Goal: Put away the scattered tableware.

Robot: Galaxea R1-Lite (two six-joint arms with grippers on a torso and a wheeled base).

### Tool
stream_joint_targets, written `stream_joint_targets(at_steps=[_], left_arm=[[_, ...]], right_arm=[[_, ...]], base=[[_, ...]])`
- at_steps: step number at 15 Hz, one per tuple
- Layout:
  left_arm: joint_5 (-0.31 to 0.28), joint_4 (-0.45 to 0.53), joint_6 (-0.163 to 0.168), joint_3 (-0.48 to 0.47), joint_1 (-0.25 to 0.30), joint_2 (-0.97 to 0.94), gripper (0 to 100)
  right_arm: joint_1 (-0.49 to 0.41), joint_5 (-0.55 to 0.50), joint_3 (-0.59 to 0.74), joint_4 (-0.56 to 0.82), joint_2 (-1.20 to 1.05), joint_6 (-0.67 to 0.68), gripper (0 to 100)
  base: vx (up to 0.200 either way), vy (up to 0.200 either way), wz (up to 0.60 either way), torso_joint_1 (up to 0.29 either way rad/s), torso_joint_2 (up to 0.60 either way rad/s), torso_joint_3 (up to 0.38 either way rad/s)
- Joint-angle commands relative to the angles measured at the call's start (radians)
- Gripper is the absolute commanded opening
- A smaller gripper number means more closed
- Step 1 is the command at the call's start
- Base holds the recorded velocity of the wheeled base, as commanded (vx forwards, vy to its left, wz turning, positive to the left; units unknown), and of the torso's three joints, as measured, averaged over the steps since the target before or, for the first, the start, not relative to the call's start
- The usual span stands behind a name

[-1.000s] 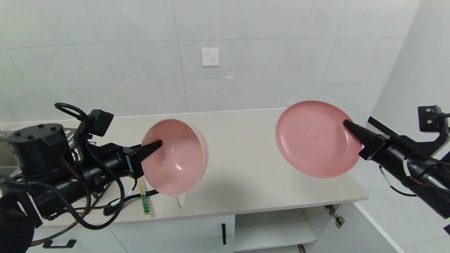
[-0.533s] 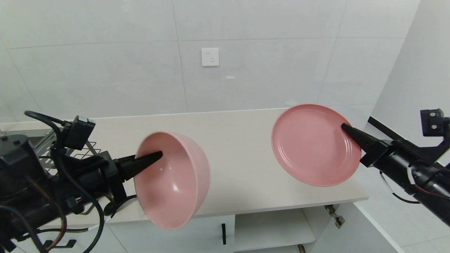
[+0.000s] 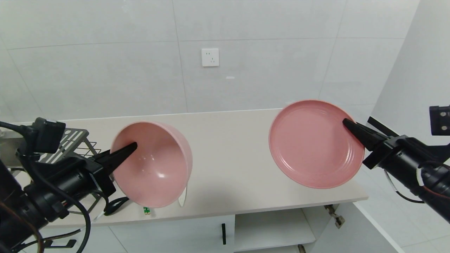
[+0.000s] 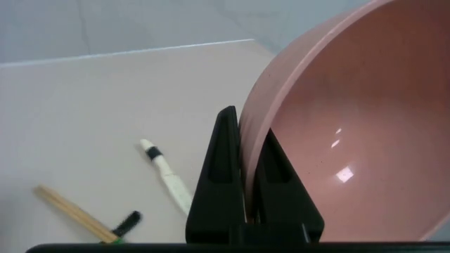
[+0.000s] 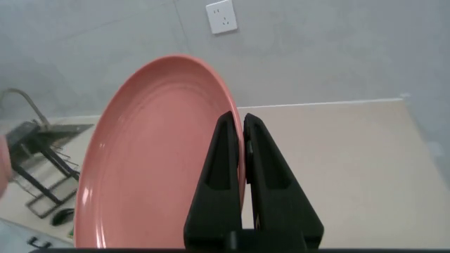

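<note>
The left gripper is clamped on the rim of a pink bowl, one finger inside and one outside the wall. The bowl hangs in the air above the front left part of the countertop, tipped on its side with its opening facing back toward the robot.

The right gripper pinches the rim of a pink plate in the same way, one finger on each face. The plate is held off the surface over the right end of the countertop, near the front right corner, and stands nearly upright with its ridged face turned toward the robot.

Under the bowl, close to the front edge, lie a pair of wooden chopsticks and a white spoon. They are near each other but apart.

A wire dish rack stands at the left end of the countertop, behind the left arm. A white wall socket sits on the tiled wall behind. Below the front edge an open cabinet shelf shows, its door swung out at the right.
</note>
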Motion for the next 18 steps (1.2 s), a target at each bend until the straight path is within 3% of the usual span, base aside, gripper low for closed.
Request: stream_joint_targets(at_steps=[1,4,6,7,10,12,15,18], left_arm=[[0.007,-0.003,0.037,0.014,-0.005,0.043,0],[0.007,-0.093,0.086,0.058,-0.003,0.084,0],[0.007,-0.110,0.088,0.065,-0.003,0.101,0],[0.024,-0.166,0.088,0.071,0.000,0.169,0],[0.072,-0.242,0.088,0.074,0.001,0.233,0],[0.073,-0.307,0.088,0.095,-0.005,0.248,0],[0.073,-0.333,0.088,0.106,-0.011,0.247,0],[0.073,-0.334,0.088,0.107,-0.026,0.239,0]], right_arm=[[0.015,-0.001,0.011,-0.001,0.001,-0.040,0],[0.012,-0.018,0.013,-0.001,0.016,-0.045,0],[0.009,-0.032,0.013,-0.001,0.030,-0.049,0],[0.009,-0.041,0.033,-0.001,0.053,-0.118,0],[0.046,-0.041,0.037,-0.001,0.054,-0.144,0],[0.055,-0.041,0.041,-0.001,0.054,-0.166,0],[0.057,-0.041,0.047,-0.001,0.056,-0.184,0],[0.055,-0.041,0.050,-0.001,0.056,-0.195,0]], base=[[0.000,0.000,0.00,0.000,0.00,0.000],[0.000,0.000,0.00,0.000,0.00,0.000],[0.000,0.000,0.00,0.000,0.00,0.000],[0.000,0.000,0.00,0.000,0.00,0.000],[0.000,0.000,0.00,0.000,0.00,0.000],[-0.200,0.000,0.00,0.002,0.00,0.000],[-0.200,0.000,0.00,0.011,0.00,0.002],[0.000,0.000,0.00,0.000,0.00,0.000]])
